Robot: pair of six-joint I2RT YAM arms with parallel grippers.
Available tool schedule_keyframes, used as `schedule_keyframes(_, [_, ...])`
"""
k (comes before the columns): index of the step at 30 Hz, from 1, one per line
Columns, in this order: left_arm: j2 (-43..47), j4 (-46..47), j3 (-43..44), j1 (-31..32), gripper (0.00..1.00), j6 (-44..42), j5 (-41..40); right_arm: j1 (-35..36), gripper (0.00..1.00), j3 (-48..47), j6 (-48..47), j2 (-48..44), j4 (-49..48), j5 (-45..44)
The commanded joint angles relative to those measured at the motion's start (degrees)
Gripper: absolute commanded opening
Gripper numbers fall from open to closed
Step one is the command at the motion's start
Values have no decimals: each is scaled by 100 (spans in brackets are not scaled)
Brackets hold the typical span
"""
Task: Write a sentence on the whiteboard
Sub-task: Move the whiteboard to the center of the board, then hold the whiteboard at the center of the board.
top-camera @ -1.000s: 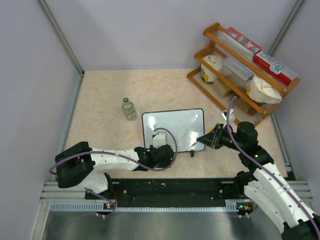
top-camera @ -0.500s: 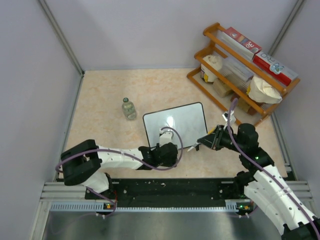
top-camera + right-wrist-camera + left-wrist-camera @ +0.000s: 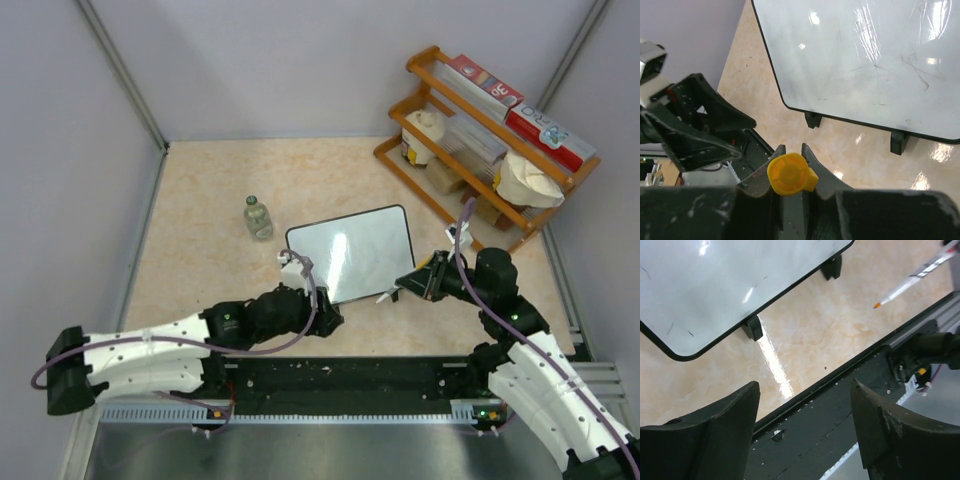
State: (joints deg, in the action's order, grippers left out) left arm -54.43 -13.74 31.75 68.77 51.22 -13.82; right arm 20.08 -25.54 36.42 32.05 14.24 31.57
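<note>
One whiteboard (image 3: 350,250) mid-table, lying skewed, two black feet (image 3: 813,120) on near edge, faint smudges on surface. Left gripper (image 3: 805,390) by whiteboard's near-left corner, fingers apart, holding nothing. Right gripper (image 3: 791,147) off near-right corner, clamped on one marker (image 3: 789,174). One bottle (image 3: 258,217) left of whiteboard. One wooden rack (image 3: 425,60) beyond its right side.

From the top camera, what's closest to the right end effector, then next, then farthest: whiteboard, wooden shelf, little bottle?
From the right end effector:
1. whiteboard, just to its left
2. wooden shelf, back right corner
3. bottle, left beyond the whiteboard
</note>
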Motion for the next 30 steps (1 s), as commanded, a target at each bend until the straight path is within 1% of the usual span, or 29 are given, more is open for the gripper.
schedule_keyframes(1, [1063,-471,-90,-83,79,-253,-445,-56,0,-153,-136,3,-114,-46])
schedule_keyframes(3, [1355,-647,-116,-197,86,-366,-507,-56,0,-153,-136,11,-114,-37])
schedule_keyframes(5, [1716,-700,-125,-513,88,-490,-359,-56,0,-171,-136,11,-114,-46])
schedule_keyframes(6, [1804,-701,-134,-645,88,-612,-210,-56,0,-171,-153,20,-114,-46])
schedule_keyframes(7, [1909,-657,-160,-976,88,-674,114,-65,0,-179,-162,29,-114,-37])
schedule_keyframes(9, [1919,-587,-178,-1338,88,-789,554,-56,0,-188,-162,12,-114,-46])
schedule_keyframes(10, [1858,-491,-204,-1671,87,-824,756,-56,0,-180,-162,11,-114,-46])
schedule_keyframes(11, [1797,-437,-213,-1796,87,-859,1133,-56,0,-179,-162,20,-114,-37])
schedule_keyframes(12, [1735,-411,-213,-1893,87,-903,1232,-56,0,-179,-153,29,-123,-55])
schedule_keyframes(16, [1384,-393,-64,-2113,86,-1044,1303,-56,0,-179,-162,20,-114,-63])
schedule_keyframes(18, [1304,-218,-63,-2201,86,-1140,1539,-48,0,-162,-162,20,-106,-63])
schedule_keyframes(20, [1164,-191,-11,-2333,86,-1211,1611,-65,0,-162,-171,38,-114,-63])
schedule_keyframes(24, [1093,-374,103,-2596,86,-1553,1637,-56,0,-214,-206,3,-97,-72])
schedule_keyframes(26, [1067,-472,200,-2939,86,-1702,1777,-56,0,-215,-241,-41,-106,-72])
schedule_keyframes(29, [918,-498,262,-3439,86,-2027,2234,-56,0,-223,-311,-41,-114,-99])
schedule_keyframes(30, [795,-446,262,-3710,85,-2072,2374,-65,0,-241,-311,-33,-132,-99])
